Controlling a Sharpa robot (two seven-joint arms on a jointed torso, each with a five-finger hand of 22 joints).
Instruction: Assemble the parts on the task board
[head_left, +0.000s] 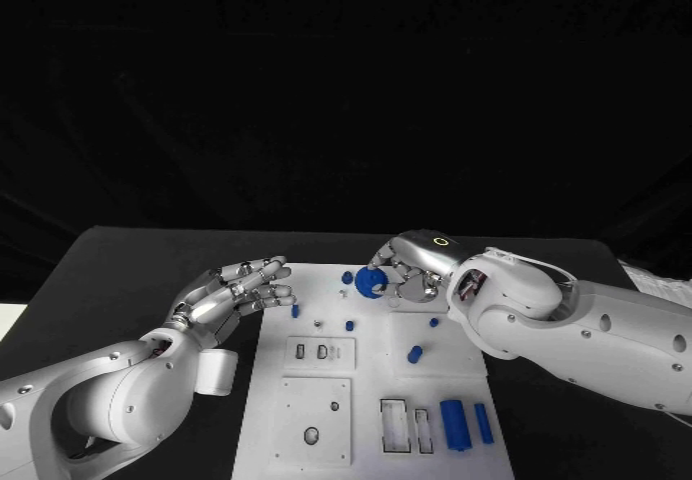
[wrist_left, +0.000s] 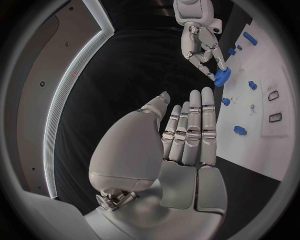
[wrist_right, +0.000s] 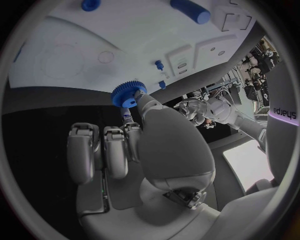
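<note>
fingers (wrist_right: 128, 117) of the right hand (head_left: 408, 268) pinch the blue gear (head_left: 371, 281) just above the task board (head_left: 325, 400)'s far end; left hand (head_left: 238, 293) spread, idle beside it.

task board (head_left: 378, 400): white rectangular plate lying flat mid-table, with rectangular recesses and small holes in its surface.
blue gear (head_left: 371, 281): toothed disc, pinched in the right hand (head_left: 411, 268) at the board's far edge, held above the surface.
long blue bars (head_left: 453, 424): two, lying side by side at the near right corner, beside two slot recesses.
short blue peg (head_left: 414, 353): lying tilted mid-board.
small blue pegs (head_left: 349, 325): several, scattered over the far half.
</note>
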